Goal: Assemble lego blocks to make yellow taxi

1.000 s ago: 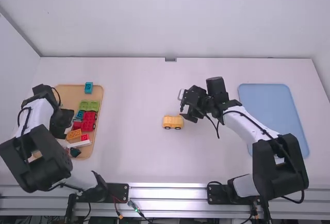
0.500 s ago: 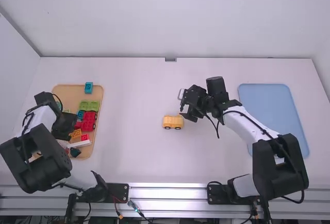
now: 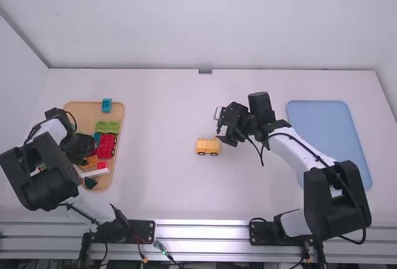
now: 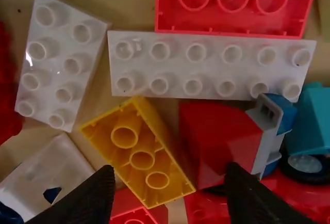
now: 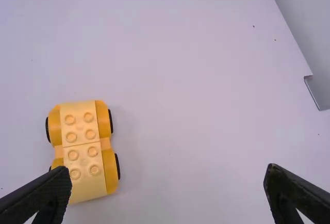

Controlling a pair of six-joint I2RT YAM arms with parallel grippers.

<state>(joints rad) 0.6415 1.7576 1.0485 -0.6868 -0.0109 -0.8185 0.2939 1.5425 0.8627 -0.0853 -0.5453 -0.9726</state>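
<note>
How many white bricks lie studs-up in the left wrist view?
2. The long white brick lies alongside an upturned red brick; the shorter white brick sits angled off its end. Others may be hidden.

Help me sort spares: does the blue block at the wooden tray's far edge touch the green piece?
Apart: in the high view, bare wooden tray shows between blue block and green piece.
</note>
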